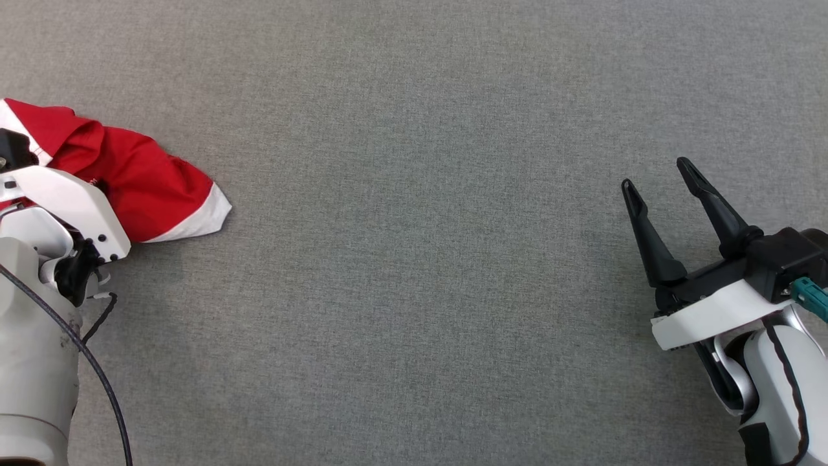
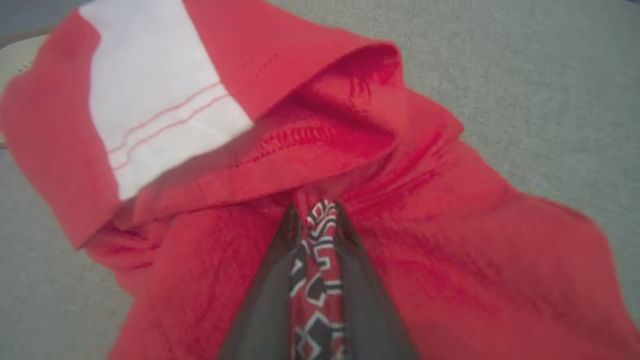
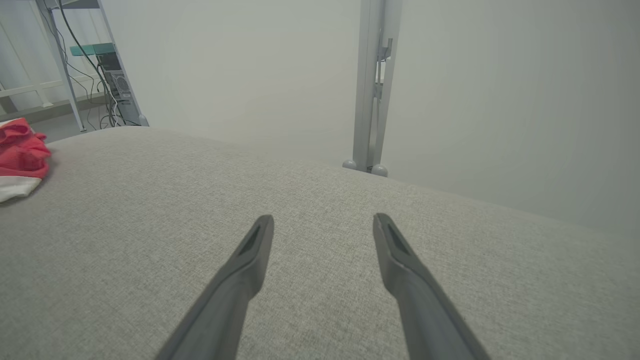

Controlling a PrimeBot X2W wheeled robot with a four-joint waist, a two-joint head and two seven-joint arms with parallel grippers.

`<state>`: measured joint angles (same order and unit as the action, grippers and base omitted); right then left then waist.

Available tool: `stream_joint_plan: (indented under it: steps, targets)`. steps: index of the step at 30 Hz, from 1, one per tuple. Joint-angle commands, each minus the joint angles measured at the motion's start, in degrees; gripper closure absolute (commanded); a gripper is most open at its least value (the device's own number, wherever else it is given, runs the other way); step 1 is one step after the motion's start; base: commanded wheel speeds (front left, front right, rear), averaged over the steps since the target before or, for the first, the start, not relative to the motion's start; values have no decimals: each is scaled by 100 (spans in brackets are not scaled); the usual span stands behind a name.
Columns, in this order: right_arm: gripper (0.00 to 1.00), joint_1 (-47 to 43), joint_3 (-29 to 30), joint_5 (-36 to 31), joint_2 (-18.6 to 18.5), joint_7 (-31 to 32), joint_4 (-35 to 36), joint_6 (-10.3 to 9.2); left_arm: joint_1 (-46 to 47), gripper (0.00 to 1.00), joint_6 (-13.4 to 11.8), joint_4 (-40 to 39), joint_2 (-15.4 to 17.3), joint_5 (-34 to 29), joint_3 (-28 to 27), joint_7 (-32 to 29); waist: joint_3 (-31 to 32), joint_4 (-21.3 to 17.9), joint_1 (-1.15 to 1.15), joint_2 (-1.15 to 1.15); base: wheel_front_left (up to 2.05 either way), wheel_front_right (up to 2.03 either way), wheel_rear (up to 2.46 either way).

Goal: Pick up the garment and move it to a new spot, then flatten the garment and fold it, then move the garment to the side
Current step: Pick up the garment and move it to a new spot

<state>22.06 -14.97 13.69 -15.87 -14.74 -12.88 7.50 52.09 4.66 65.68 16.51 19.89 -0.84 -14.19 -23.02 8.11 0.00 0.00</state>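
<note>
A big grey cloth surface point(image 1: 414, 259) spreads out in front of the robot. It is flat and looks soft, a bit like a mat.

The garment point(image 1: 149, 188) lies in a heap at the far left of the surface in the head view. It is red with white bands at its edges. It is bunched up, not flat. From the right wrist view, the garment point(image 3: 22, 150) is a small red and white lump far off to the left, well apart from that arm.

The left arm point(image 1: 39, 336) is pale and thick. It comes up from the lower left corner and its end sits on top of the red heap. A thin black cable point(image 1: 97, 382) runs along it.

The right gripper point(image 1: 656, 176) hangs over bare grey cloth on the right side, far from the garment. Its two dark fingers are spread wide, with nothing between them. The right wrist view shows the same wide gap point(image 3: 324, 220).

The left gripper point(image 2: 316, 215) is pinched tight on the garment point(image 2: 450, 260). Its two dark fingers squeeze a fold of red cloth between them. That fold has a black and white pattern point(image 2: 320, 250) on it.

Close by is a white band point(image 2: 155, 95) with two thin red lines of stitching.

Behind the surface stands a grey metal post point(image 3: 370, 85).
</note>
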Motion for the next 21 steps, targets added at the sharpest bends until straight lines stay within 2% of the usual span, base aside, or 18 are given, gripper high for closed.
stream_joint_plan:
  steps: [1, 6, 10, 16, 19, 21]
  targets:
    - [0, 76, 27, -14, 9, -50, -35, 0, 69, 100, 0, 22, -5, 3, 23, 115, 15, 11, 0, 0, 0, 0, 0]
    - [0, 90, 22, -15, 51, -51, -125, 0, 98, 100, 7, -90, 11, -65, 87, 613, 118, 40, 0, 0, 0, 0, 0]
    - [0, 46, 13, -27, 151, -55, -239, 0, 76, 100, 100, -300, -105, -99, 178, 1318, 346, 33, 0, 0, 0, 0, 0]
    - [0, -46, 173, -64, 302, -54, -388, 0, 52, 100, 275, -790, -597, 101, 463, 2176, 793, -21, 0, 0, 0, 0, 0]
    - [0, -95, 294, -106, 421, -55, -402, 0, -22, 100, 282, -1161, -924, 350, 738, 2292, 1001, -94, 0, 0, 0, 0, 0]
    - [0, -151, 379, -129, 486, -55, -423, 0, -165, 100, 277, -1480, -1032, 554, 1027, 2243, 1128, -163, 0, 0, 0, 0, 0]
